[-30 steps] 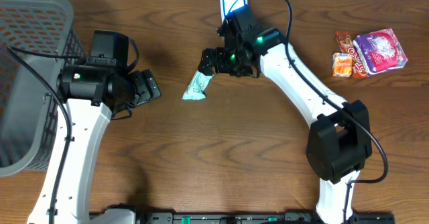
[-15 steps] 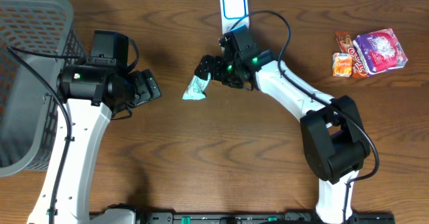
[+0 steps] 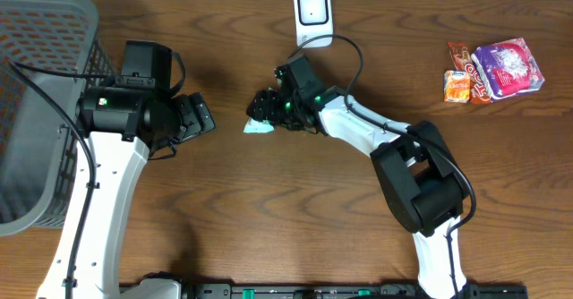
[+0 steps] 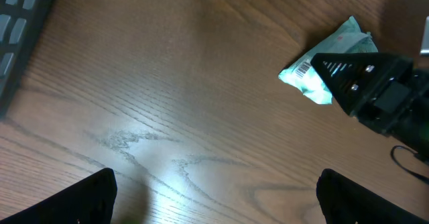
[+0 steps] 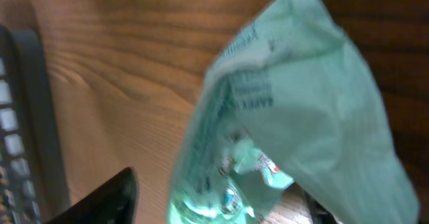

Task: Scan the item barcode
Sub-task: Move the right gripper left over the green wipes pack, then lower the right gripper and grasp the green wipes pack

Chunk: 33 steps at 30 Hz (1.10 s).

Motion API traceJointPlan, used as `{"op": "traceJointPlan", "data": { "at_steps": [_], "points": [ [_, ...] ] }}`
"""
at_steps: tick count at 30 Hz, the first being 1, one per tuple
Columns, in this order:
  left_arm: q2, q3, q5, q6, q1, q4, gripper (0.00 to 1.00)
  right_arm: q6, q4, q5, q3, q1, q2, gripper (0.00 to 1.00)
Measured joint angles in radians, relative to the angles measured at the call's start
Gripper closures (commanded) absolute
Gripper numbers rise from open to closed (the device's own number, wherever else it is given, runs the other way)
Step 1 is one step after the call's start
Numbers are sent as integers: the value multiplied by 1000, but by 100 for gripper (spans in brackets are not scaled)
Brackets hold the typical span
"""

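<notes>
Right claw [image 3: 264,105] just dropped onto the green packet [image 3: 258,126] — can't tell if it's gripping yet. Left claw [image 3: 199,115] is wide open, scanner [image 3: 312,11] comes next.

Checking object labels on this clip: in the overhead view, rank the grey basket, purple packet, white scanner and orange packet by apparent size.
1. grey basket
2. purple packet
3. white scanner
4. orange packet
The scanner may stand nearer the camera, so its place against the purple packet is unsure.
</notes>
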State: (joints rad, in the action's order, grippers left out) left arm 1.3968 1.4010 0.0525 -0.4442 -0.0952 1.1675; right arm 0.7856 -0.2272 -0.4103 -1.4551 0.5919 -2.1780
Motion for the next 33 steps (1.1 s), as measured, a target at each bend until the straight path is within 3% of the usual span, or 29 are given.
{"op": "traceJointPlan", "data": {
  "at_steps": [2,4,11,15,22,28,33],
  "points": [
    [0,0,0,0,0,0,5,7,-8,10,0,2,-7,71],
    [0,0,0,0,0,0,5,10,-7,8,2,2,-11,99],
    [0,0,0,0,0,0,5,3,-6,-49,2,-10,-11,99],
    [0,0,0,0,0,0,5,-79,-24,-144,2,-23,-11,99],
    [0,0,0,0,0,0,5,-243,-237,-176,2,-27,17,99],
    [0,0,0,0,0,0,5,-324,-499,166,-5,-25,122,99],
    [0,0,0,0,0,0,5,-351,-603,557,-20,-6,216,99]
  ]
}}
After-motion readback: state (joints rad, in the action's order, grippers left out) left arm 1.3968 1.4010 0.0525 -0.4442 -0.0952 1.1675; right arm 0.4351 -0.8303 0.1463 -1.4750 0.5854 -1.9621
